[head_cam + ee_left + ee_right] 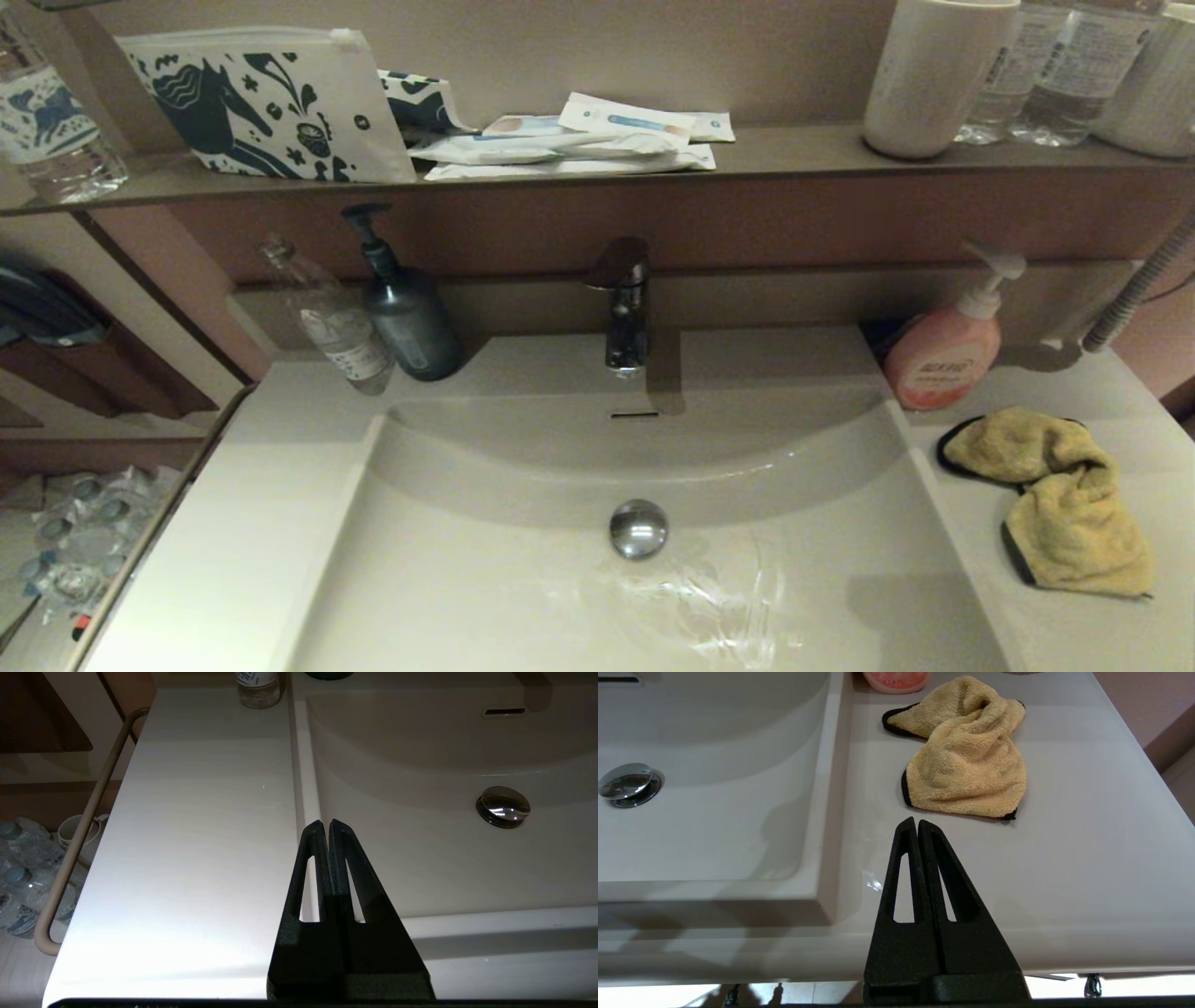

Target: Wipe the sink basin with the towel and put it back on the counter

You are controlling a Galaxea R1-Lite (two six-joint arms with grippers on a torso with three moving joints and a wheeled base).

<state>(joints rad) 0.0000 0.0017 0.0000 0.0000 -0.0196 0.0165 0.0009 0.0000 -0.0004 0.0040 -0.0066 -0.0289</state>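
Observation:
The mustard-yellow towel (1060,499) with black edging lies crumpled on the off-white counter (1120,635), right of the sink basin (523,579). Its chrome drain plug (639,528) sits mid-bowl, with the slot overflow (635,414) on the curved back wall. Neither arm shows in the head view. My right gripper (917,822) is shut and empty, held over the counter's front edge a short way before the towel (966,760). Shut and empty too, my left gripper (325,824) hangs above the bowl's left rim, near the left stretch of counter (201,835).
A pink soap pump bottle (943,355) stands just behind the towel. The tap (624,303), a dark pump bottle (406,313) and a clear bottle (336,327) line the back. A brown shelf (794,149) above carries pouches and cups. Water streaks (709,597) mark the bowl's floor.

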